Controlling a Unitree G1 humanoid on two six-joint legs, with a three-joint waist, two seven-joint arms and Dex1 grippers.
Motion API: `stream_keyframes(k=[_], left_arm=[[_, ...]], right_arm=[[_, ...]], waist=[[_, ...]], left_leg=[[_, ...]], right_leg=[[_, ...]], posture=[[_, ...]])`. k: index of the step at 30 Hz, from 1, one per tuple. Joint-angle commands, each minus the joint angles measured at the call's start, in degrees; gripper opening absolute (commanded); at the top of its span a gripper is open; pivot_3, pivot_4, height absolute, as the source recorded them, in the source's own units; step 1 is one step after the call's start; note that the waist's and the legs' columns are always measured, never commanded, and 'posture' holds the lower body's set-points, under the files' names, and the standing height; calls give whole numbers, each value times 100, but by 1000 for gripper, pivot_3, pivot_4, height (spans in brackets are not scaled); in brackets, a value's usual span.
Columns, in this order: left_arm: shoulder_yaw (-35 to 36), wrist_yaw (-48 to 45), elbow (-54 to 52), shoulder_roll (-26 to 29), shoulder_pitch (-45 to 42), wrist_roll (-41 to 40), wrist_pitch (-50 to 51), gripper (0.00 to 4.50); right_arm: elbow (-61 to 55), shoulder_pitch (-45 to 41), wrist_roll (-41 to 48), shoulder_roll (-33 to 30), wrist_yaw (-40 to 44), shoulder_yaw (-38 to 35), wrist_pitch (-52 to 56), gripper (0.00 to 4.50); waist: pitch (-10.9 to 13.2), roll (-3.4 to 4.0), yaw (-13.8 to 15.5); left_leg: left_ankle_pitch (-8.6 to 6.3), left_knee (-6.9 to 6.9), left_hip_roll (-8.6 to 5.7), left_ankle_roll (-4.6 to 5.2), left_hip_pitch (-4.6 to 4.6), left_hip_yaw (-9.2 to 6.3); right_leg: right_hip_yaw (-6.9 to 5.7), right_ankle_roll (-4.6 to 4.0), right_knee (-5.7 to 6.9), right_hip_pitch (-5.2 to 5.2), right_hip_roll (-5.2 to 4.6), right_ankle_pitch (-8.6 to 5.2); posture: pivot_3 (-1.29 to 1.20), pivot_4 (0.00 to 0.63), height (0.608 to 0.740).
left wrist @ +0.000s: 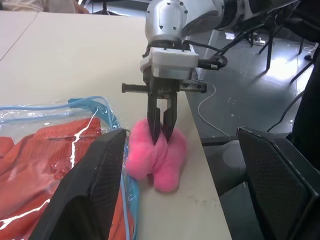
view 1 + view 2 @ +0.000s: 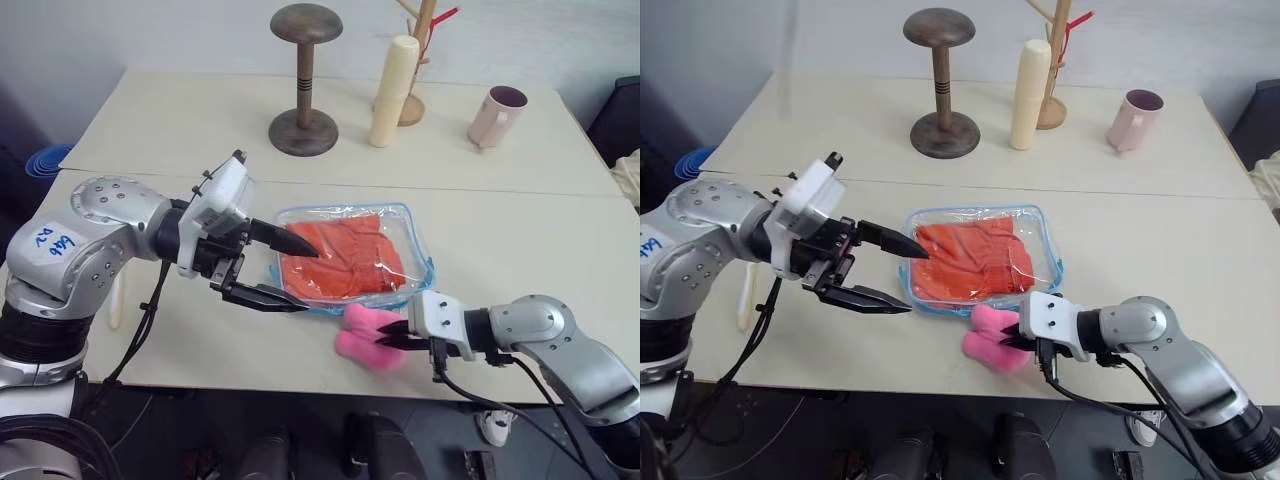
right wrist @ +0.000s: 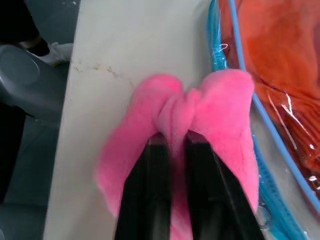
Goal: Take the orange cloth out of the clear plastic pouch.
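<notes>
**Right hand pinching the pink plush heart beside the filled pouch**

The clear plastic pouch [image 2: 352, 258] lies flat on the bench [image 2: 540, 250], near its front edge, with the orange cloth [image 2: 345, 260] inside it, folded and wrinkled under the plastic. The pouch's light blue zipper edging runs around its rim. The left hand [image 2: 275, 270] hovers at the pouch's left side, its two black fingers spread wide, one tip over the cloth's left edge and the other over the pouch's near left corner; it holds nothing. The right hand [image 2: 1012, 336] reaches in from the right along the bench's near edge, its fingers drawn narrow and pinching the middle of the pink plush heart [image 2: 365, 335]. The heart sits touching the pouch's near edge. At the far side of the bench stand a dark wooden stand [image 2: 303, 85], a cream cylinder [image 2: 393, 90], a branched wooden rack [image 2: 420, 60] and a pink mug [image 2: 497, 115], all well apart from the pouch.
</notes>
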Motion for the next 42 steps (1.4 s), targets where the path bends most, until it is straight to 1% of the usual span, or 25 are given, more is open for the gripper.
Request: stream_keyframes(k=[1, 6, 8, 10, 12, 15, 16, 17, 19, 21, 22, 23, 25, 26, 27, 28, 29, 31, 32, 35, 37, 38, 39, 40, 42], left_arm=[[-337, 263, -65, -244, -24, 427, -247, 3735], [-1115, 443, 301, -869, -210, 1276, -823, 3735], [-1414, 359, 496, -1166, -276, 1525, -1093, 3735], [-1701, 284, 668, -1455, -299, 1770, -1367, 3735], [-2046, 203, 806, -1784, -306, 2006, -1647, 3735], [-2507, 268, 1131, -2266, -368, 2459, -1979, 3735], [-2652, 282, 1252, -2397, -372, 2623, -2107, 3735], [-2741, 271, 1338, -2476, -363, 2746, -2206, 3735], [-2884, 251, 1488, -2559, -323, 2977, -2381, 3735], [-3007, 201, 1644, -2552, -289, 3207, -2566, 3735], [-3040, 186, 1704, -2546, -279, 3291, -2609, 3735], [-3060, 184, 1774, -2548, -265, 3374, -2655, 3735], [-3047, 229, 1888, -2571, -235, 3517, -2696, 3735], [-3034, 248, 1926, -2587, -221, 3566, -2699, 3331], [-3024, 231, 1942, -2578, -198, 3608, -2707, 3164], [-3016, 197, 1935, -2562, -173, 3634, -2707, 2808], [-2993, 150, 1888, -2534, -144, 3618, -2642, 2544], [-2935, 100, 1772, -2478, -84, 3577, -2526, 1819], [-2912, 86, 1726, -2452, -57, 3571, -2497, 1688], [-2837, 79, 1558, -2346, 58, 3586, -2384, 794], [-2790, 84, 1449, -2257, 137, 3591, -2314, 186], [-2760, 85, 1394, -2195, 183, 3594, -2289, 0], [-2738, 90, 1352, -2151, 221, 3598, -2271, 0], [-2697, 99, 1308, -2102, 263, 3596, -2239, 0], [-2525, 164, 1165, -1946, 391, 3570, -2126, 0]], right_arm=[[-27, 178, 35, -10, -35, -27, 180, 1786], [-496, 325, 422, -132, -92, -442, 582, 3587], [-861, 267, 948, -166, -78, -866, 946, 4189], [-1108, 24, 1957, -6, -304, -1528, 1633, 4189], [-1140, -260, 2615, 99, -677, -2114, 2113, 4189], [-1075, -454, 2999, -211, -718, -2645, 2449, 4189], [-993, -465, 2946, -405, -619, -2781, 2411, 4189], [-910, -456, 2819, -587, -538, -2837, 2315, 4189], [-608, -281, 2013, -1081, -271, -2629, 1602, 4189], [105, 13, 470, -1609, 17, -1962, -262, 4189], [438, 44, -29, -1717, 74, -1689, -945, 4189], [772, -41, -367, -1690, 90, -1438, -1462, 4189], [1306, -360, -790, -1438, 42, -1021, -2146, 4189], [1513, -474, -981, -1349, 32, -872, -2461, 4229], [1779, -594, -1254, -1273, 38, -674, -2933, 4229], [2026, -701, -1483, -1202, 33, -514, -3339, 4229], [2249, -832, -1619, -1077, -2, -395, -3600, 4229], [2604, -1105, -1772, -804, -114, -253, -3862, 4229], [2763, -1217, -1857, -705, -154, -209, -4008, 4229], [3288, -1492, -2134, -511, -265, -109, -4568, 3626], [3499, -1580, -2157, -461, -239, -86, -4826, 2904], [3577, -1618, -2153, -452, -211, -80, -4933, 2569], [3639, -1640, -2150, -449, -188, -79, -5021, 2192], [3696, -1664, -2150, -461, -151, -71, -5122, 1959], [3794, -1689, -2127, -533, -17, -48, -5320, 1260]], waist=[[0, 0, -4], [0, 0, 10], [0, 0, 6], [0, 0, 0], [0, 0, -3], [0, 0, 20], [0, 1, 39], [0, 1, 62], [0, 1, 73], [0, 0, 78], [0, 0, 73], [0, 0, 64], [0, 1, 46], [0, 0, 9], [-1, 2, -2], [-1, 3, -14], [-1, 3, -21], [-1, 3, -21], [-1, 3, -32], [-2, 5, -14], [-2, 5, -12], [-2, 5, -11], [-2, 5, -12], [-2, 5, -15], [-3, 6, -39]], left_leg=[[0, 2, 0, 0, 1, -1], [-1, 7, 0, 0, 0, -1], [-2, 9, -1, 2, -1, -1], [-3, 12, -1, 3, -2, -1], [-3, 14, 0, 3, -2, -1], [-3, 14, 0, 3, -2, -4], [-5, 14, -2, 5, -3, -5], [-7, 14, -5, 9, -4, -4], [-9, 14, -6, 13, -5, -4], [-10, 12, -7, 14, -5, 0], [-10, 10, -7, 14, -5, 3], [-10, 11, -7, 14, -4, 6], [-10, 12, -7, 14, -3, 15], [-9, 12, -6, 15, -3, 15], [-9, 15, -4, 14, -2, 15], [-9, 14, -4, 14, -2, 15], [-9, 16, -3, 14, -2, 14], [-9, 17, -1, 13, -1, 14], [-9, 19, -1, 14, -1, 14], [-9, 21, 0, 13, -2, 10], [-9, 21, 0, 13, -2, 9], [-9, 21, 0, 13, -2, 7], [-9, 21, 0, 13, -2, 7], [-9, 21, 0, 13, -3, 6], [-9, 21, 0, 13, -3, 6]], right_leg=[[-1, 0, 2, 2, 0, 0], [-1, 0, 12, 1, 0, 0], [-1, 0, 14, 1, -1, 0], [-1, 0, 16, 0, -1, 0], [-2, 0, 18, 0, -2, 0], [-4, 0, 21, 0, -3, 0], [-5, 0, 20, 0, -5, 0], [-5, 0, 20, 0, -7, 0], [-5, 0, 18, 0, -7, 0], [-4, 0, 17, -1, -6, 0], [-3, 0, 15, -1, -6, 0], [-1, 0, 16, -1, -5, 0], [2, 0, 18, -3, -5, 0], [3, 0, 20, -4, -4, 0], [2, 0, 23, -4, -3, 0], [2, 0, 24, -5, -3, 0], [2, 0, 25, -6, -3, 0], [2, 0, 25, -5, -3, 0], [2, 0, 26, -5, -4, 0], [1, 0, 29, -6, -5, 0], [1, 0, 28, -6, -7, 0], [0, 0, 28, -5, -7, 0], [0, 0, 28, -5, -7, 0], [0, 0, 27, -5, -7, 0], [0, 0, 28, -5, -7, 0]], posture=[[0, 150, 740], [0, 150, 740], [0, 150, 740], [0, 150, 740], [0, 150, 740], [0, 150, 740], [0, 150, 740], [0, 150, 740], [0, 150, 740], [0, 150, 740], [0, 150, 740], [0, 150, 740], [0, 150, 740], [0, 150, 740], [0, 150, 740], [0, 150, 740], [0, 150, 740], [0, 150, 740], [0, 150, 740], [0, 150, 740], [0, 150, 740], [0, 150, 740], [0, 150, 740], [0, 150, 740], [0, 150, 740]])
